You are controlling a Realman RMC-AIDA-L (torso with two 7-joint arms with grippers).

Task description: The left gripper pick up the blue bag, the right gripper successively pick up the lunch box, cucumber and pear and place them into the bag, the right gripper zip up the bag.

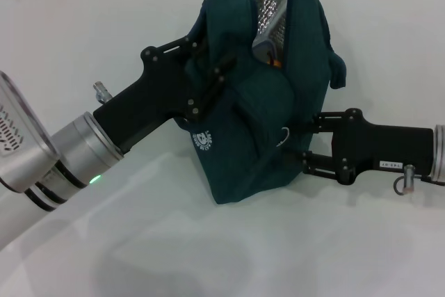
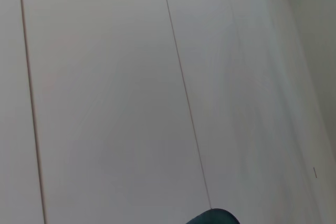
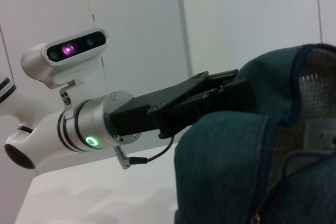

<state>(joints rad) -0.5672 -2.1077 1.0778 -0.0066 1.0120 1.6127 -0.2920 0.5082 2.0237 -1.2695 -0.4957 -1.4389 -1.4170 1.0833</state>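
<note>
White bench (image 1: 83, 46) runs bare to a pale wall behind, so both arms have open room on every side. Standing on it near the middle is the blue bag (image 1: 257, 102), slumped but upright, its mouth gaping at the top where the silver lining (image 1: 272, 6) shows. Something orange (image 1: 276, 62) peeks out just inside the opening; whether that is the pear I can't say, and no lunch box or cucumber lies out on the bench, so I'd judge the loading done and the zipping in hand.

From the left, the left gripper (image 1: 208, 81) is clamped on a fold of the bag's upper side, steadying it. From the right, the right gripper (image 1: 300, 140) is pressed against the lower flank, close by the thin ring pull (image 1: 284, 137); its fingers are in plain view, and they have not closed.

Next, I reckon, it needs a firm pinch on that pull and a steady draw along the zip toward the open top, against the left gripper's hold.
</note>
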